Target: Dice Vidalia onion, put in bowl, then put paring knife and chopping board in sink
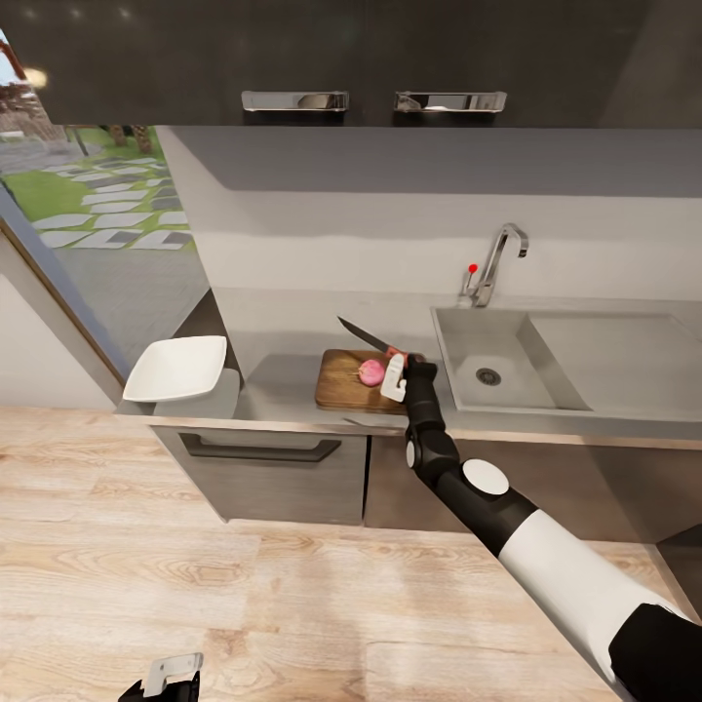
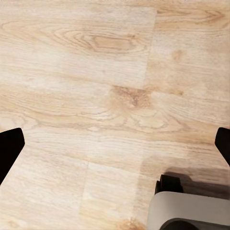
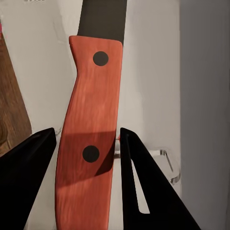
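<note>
The pale wooden plank floor (image 1: 195, 585) took up the near half of the head view. Beyond it ran the smooth grey countertop (image 1: 283, 385) above dark grey cabinets (image 1: 263, 478) with a bar handle. Set into the right part of the worktop was the rectangular stainless-steel sink (image 1: 487, 351), with a round drain, a flat drainboard to its right and a chrome faucet (image 1: 499, 255) with a red knob on its far edge.

The robot's right arm (image 1: 546, 546), white and black, reached from the near right up to the counter. At the counter's left end sat the shallow white squarish bowl (image 1: 177, 368). The dark brown wood-grain chopping board (image 1: 343, 385) lay on the counter just left of the sink. On its middle rested the small round pinkish-red Vidalia onion (image 1: 370, 371).

The right gripper (image 1: 397, 375) was just right of the onion, over the board's right edge, its fingers closed against the reddish handle of the slim dark-bladed paring knife (image 3: 88, 139); in the head view the blade pointed up and to the far left, above the board. The left gripper (image 1: 168, 681) hung low over the floor at the near left, its fingertips (image 2: 9, 148) set wide apart with nothing between them.
</note>
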